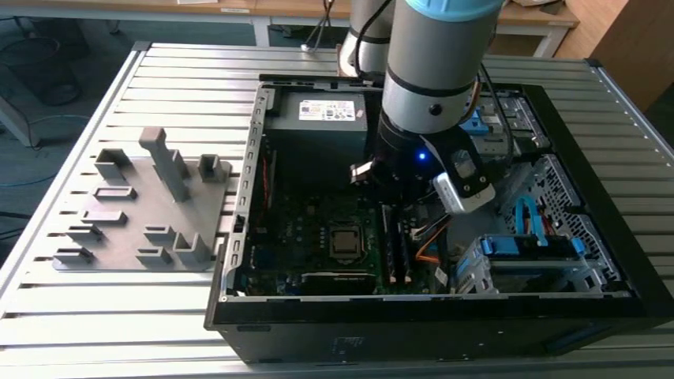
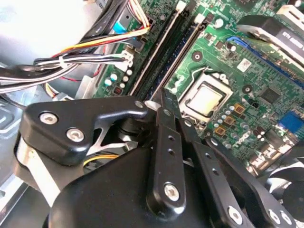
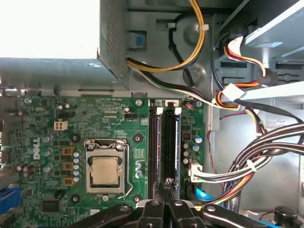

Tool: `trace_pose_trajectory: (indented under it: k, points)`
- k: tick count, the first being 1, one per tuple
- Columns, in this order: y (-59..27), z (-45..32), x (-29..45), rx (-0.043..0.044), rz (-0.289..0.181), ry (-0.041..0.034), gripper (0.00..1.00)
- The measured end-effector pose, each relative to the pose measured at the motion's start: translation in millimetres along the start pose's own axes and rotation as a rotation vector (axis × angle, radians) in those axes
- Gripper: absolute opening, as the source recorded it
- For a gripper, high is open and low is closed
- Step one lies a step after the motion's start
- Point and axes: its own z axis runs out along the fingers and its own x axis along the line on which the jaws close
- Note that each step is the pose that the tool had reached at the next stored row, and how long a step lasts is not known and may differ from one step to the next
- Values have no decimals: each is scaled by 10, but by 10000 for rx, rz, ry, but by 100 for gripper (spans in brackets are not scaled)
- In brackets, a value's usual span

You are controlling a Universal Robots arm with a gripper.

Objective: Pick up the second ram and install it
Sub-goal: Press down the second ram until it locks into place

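My gripper [image 1: 397, 201] hangs inside the open computer case [image 1: 237, 237], over the far end of the two memory slots. Its fingers are shut together in both wrist views [image 3: 168, 186] [image 2: 159, 97]. The second ram [image 3: 170, 147] [image 1: 405, 254] [image 2: 179, 59] stands in the slot nearer the cables, directly in line with my fingertips. I cannot tell whether the tips touch its edge. The other dark stick [image 3: 154, 147] [image 1: 387, 246] sits in the neighbouring slot, beside the processor socket [image 3: 105, 171].
A bundle of cables [image 3: 247, 161] runs close beside the slots. The power-supply box [image 1: 316, 110] is at the far end of the case and the drive cage [image 1: 526, 245] is on the exterior view's right. The grey holder blocks [image 1: 147, 213] stand outside the case on the slatted table.
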Motion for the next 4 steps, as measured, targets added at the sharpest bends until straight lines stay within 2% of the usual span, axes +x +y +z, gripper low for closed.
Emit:
trace_pose_trajectory:
  k: [4]
  points:
    - [0,-3,0,2,0,0,10]
